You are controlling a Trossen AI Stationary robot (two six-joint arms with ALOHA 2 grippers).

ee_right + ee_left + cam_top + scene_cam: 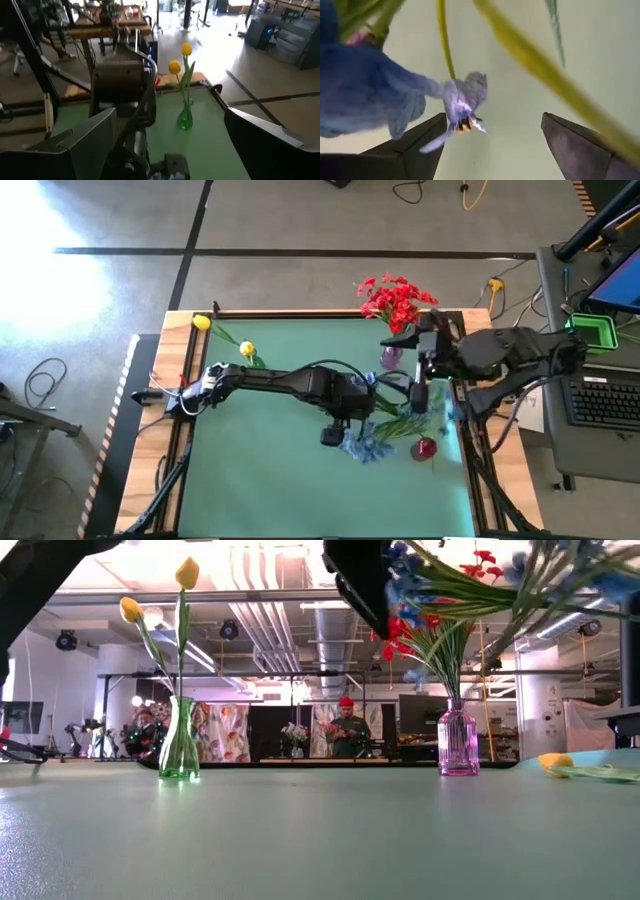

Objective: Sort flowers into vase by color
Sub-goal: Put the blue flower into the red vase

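I take the green vase (205,323) at the far left corner of my table (270,470) as my landmark. It stands upright with two yellow flowers (186,573) in it; from table height their heads rise well above its glass body (179,752).

To the right of that vase, toward the middle of the table, my left arm stretches across the green mat. My left gripper (333,436) hangs over the loose bunch of blue flowers (365,445) up above the mat, far to the right of the green vase and nearer the front edge. My left jaws are spread apart and grasp nothing: in my left wrist view a small blue blossom (466,97) and thin green stems (445,40) sit in the gap between my fingers (415,147), with no pad pressing on them.

Further right of the vase, a red flower head (425,448) is up above the mat just beside the blue ones.

Further right again, at the far edge, the purple vase (458,743) stands upright with the red flowers (397,300) in it.

My right gripper (421,370) hovers just beside the purple vase, on the side away from the green one. Its jaws are wide apart and empty; past its fingers (87,137) I see across the table to the green vase (184,117) and its yellow blooms.
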